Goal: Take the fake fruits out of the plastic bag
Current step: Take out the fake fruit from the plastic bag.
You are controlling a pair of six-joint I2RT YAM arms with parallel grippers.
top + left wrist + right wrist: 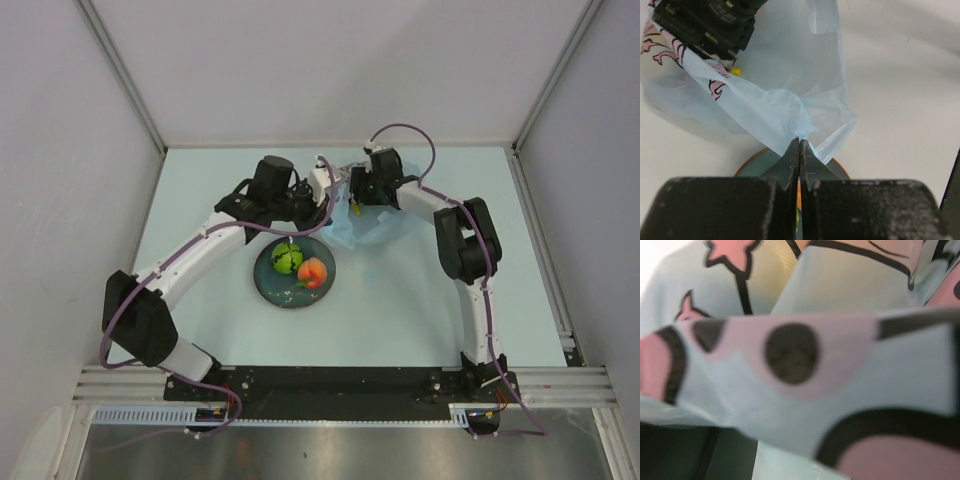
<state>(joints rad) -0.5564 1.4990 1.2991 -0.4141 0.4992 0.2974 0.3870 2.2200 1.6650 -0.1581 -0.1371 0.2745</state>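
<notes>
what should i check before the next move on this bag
1. Left pincer shut on the plastic bag: ok.
2. Right pincer open or shut: partly open, cannot tell if closing; the bag's print fills its camera.
3. Green fruit and peach resting on the plate: ok.
4. Bag emptied: cannot tell; a yellow bit shows by the right pincer.

The pale, flat counter [420,310] is enclosed by grey walls. A dark round plate [285,293] is set near its middle. A crinkly light blue translucent plastic bag [372,228] is partly spread on it just behind the plate, rightward.
</notes>
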